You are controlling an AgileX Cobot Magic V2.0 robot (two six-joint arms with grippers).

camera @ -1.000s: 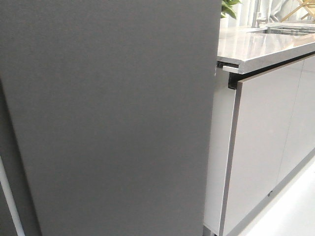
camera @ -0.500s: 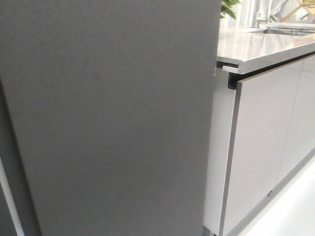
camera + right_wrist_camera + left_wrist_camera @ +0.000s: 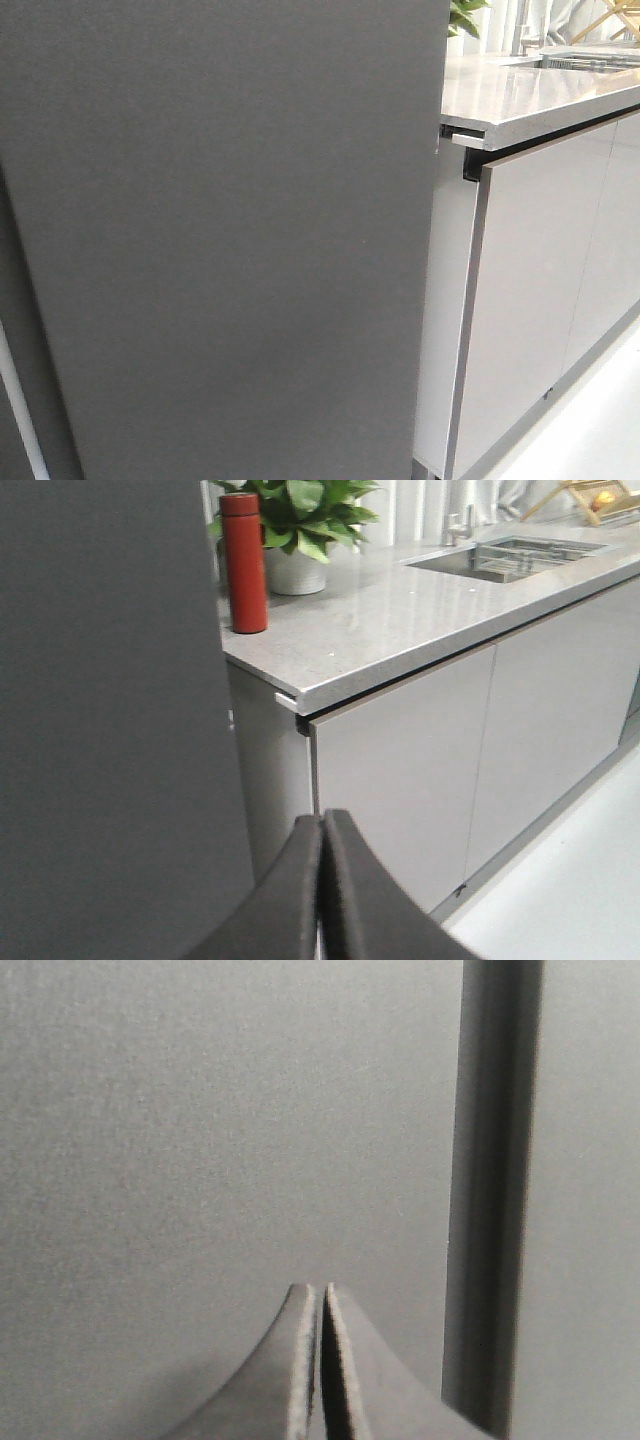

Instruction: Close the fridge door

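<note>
The fridge door (image 3: 220,230) fills the left two thirds of the front view, showing only its matte dark grey outer face. Its right edge stands just left of the light grey cabinet. The same grey face fills the left wrist view (image 3: 220,1120), with a dark vertical gap (image 3: 490,1190) beside it. My left gripper (image 3: 320,1292) is shut and empty, its tips very close to the door face. My right gripper (image 3: 322,820) is shut and empty, next to the door's edge (image 3: 110,730). Neither gripper shows in the front view.
Light grey glossy cabinet fronts (image 3: 540,290) under a grey countertop (image 3: 530,95) stand to the right. A red bottle (image 3: 243,562), a potted plant (image 3: 295,525) and a sink (image 3: 505,557) are on the counter. A white strip (image 3: 18,410) runs along the door's lower left.
Nothing has visibly changed.
</note>
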